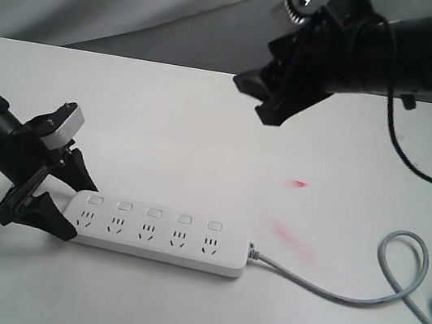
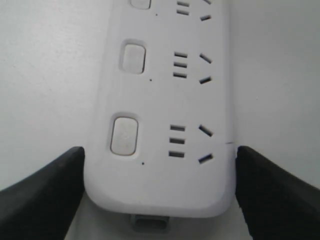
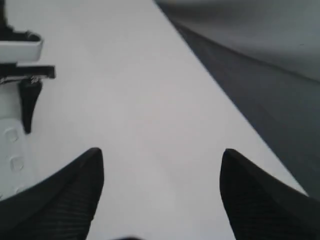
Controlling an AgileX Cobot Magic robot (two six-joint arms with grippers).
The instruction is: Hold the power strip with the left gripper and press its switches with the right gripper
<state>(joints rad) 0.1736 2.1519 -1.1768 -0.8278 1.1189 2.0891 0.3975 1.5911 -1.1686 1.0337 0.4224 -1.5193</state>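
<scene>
I read left gripper (image 1: pixel 78 211) clamped across the power strip (image 1: pixel 159 235) end by the tabletop (image 1: pixel 205 127) left edge — right gripper (image 1: pixel 259 99) hangs spread, empty, above the far edge.

White power strip (image 1: pixel 159 235) lies flat, 5 switches (image 1: pixel 154 212) in a row; left gripper (image 1: pixel 75 207) pinches its end, right gripper (image 1: pixel 257 99) hangs open above.
</scene>
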